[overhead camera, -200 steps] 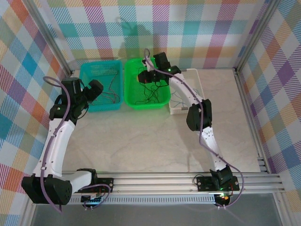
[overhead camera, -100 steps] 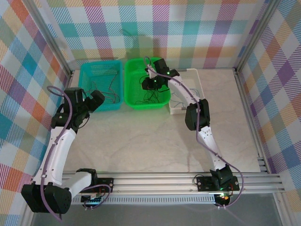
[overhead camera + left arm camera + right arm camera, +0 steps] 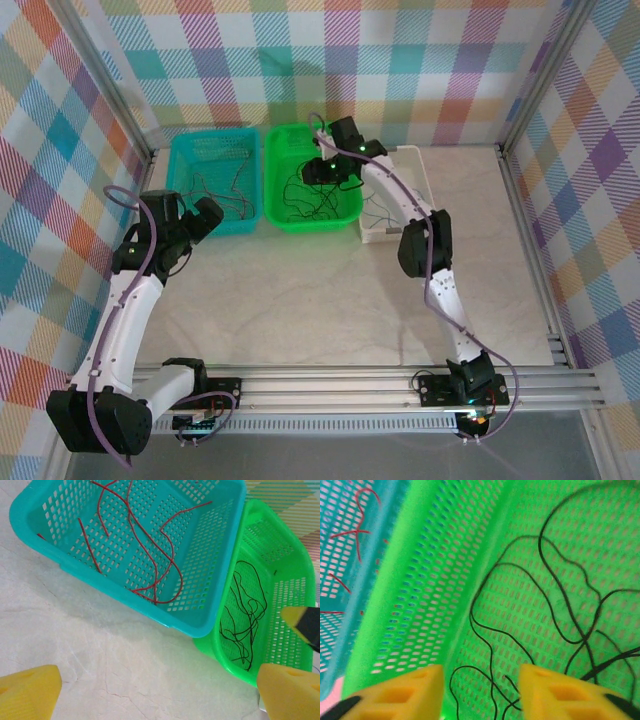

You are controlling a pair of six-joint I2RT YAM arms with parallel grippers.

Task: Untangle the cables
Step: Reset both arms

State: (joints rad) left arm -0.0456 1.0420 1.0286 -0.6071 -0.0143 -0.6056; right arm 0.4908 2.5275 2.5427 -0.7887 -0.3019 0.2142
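Bright even light, soft shadows, blurred wrist close-up

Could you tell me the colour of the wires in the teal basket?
Red wires, clearest from the left wrist.

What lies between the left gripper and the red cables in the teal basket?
The left wrist view shows bare table in front of the left gripper, then the near wall of the teal basket, with the red cables inside. Nothing else.

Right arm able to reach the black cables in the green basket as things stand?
Probably yes: right gripper is open just above the green basket, black cables lying loose directly below, nothing between.
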